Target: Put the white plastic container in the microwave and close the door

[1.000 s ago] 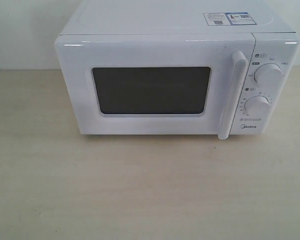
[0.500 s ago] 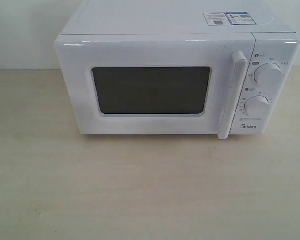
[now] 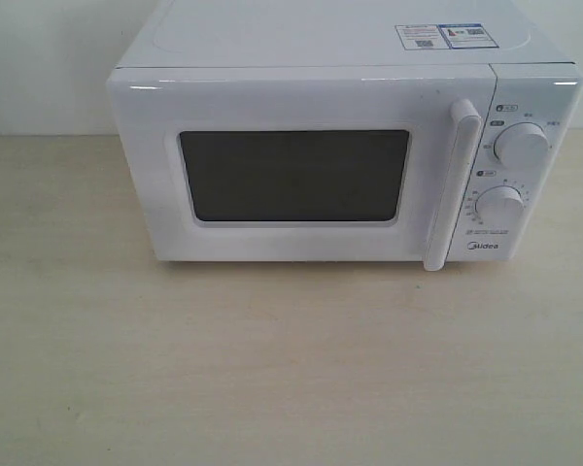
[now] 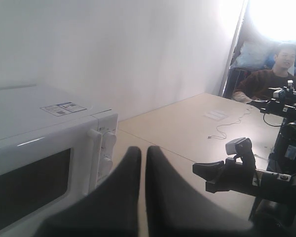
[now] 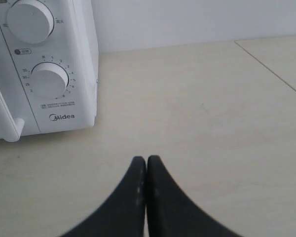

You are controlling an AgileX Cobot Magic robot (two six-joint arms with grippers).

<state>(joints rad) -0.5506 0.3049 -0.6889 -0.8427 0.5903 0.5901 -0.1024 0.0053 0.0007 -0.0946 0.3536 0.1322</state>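
Note:
The white microwave [image 3: 311, 92] stands at the back of the beige table, its door [image 3: 291, 175] shut flat, dark window facing me, bar handle [image 3: 452, 184] upright beside two knobs. The white plastic container is out of view in every frame. Neither gripper shows in the exterior view. My left gripper [image 4: 143, 150] hovers off the microwave's [image 4: 34, 128] knob-side front corner, its black fingers together with only a thin slit and nothing between them. My right gripper [image 5: 146, 160] is shut and empty above bare table, a short way out from the microwave's [image 5: 44, 64] knob panel.
The right arm [image 4: 237, 173] shows in the left wrist view, out over the table. A thin cable [image 4: 227, 128] lies on the table's far part. A seated person [image 4: 271, 74] and a bright lamp are beyond the table's end. A white wall stands behind the microwave.

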